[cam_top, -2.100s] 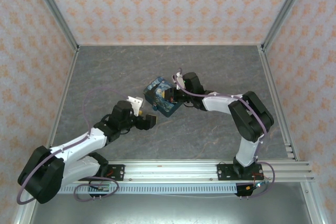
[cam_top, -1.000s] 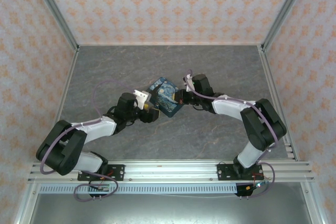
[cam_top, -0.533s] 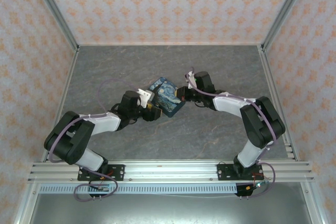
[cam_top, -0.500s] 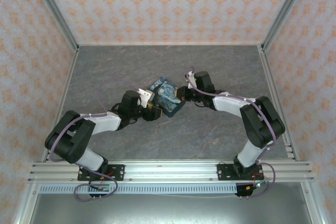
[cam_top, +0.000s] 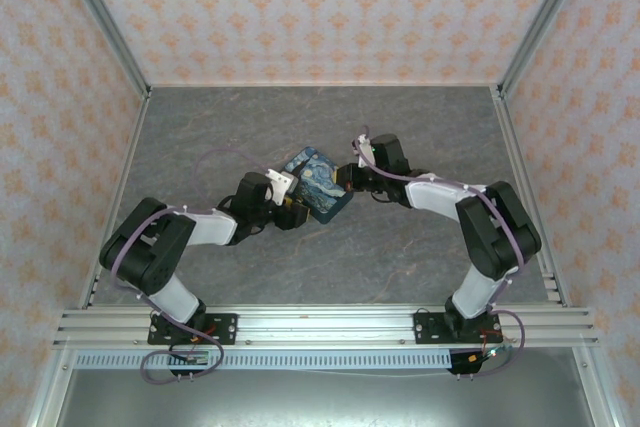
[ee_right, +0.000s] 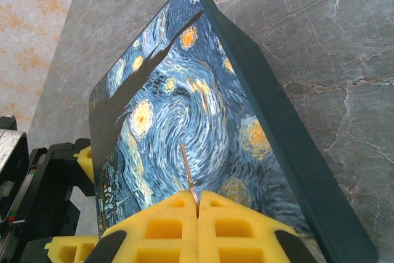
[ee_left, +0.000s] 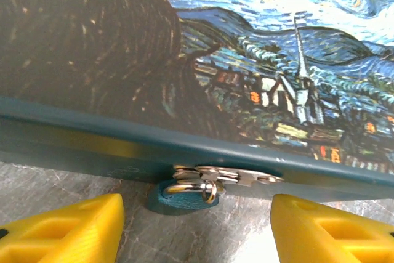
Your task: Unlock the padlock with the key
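Mid-table, painted box (cam_top: 318, 185) between both arms.
Around the padlock (ee_left: 183, 194) at the box's hasp (ee_left: 228, 177), the left gripper (ee_left: 197, 229) stands open; the right gripper (ee_right: 197, 204) is clenched on the thin key (ee_right: 188, 170). Small, hard, likely swingy: grip the padlock's body, not its shackle. Earlier the left arm stood farther off.

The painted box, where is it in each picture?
Top view: the box sits in the middle of the picture.
Left wrist view: the box spans the top half.
Right wrist view: the box stands in the middle.
Shared landmark: the left gripper, right beside the box.
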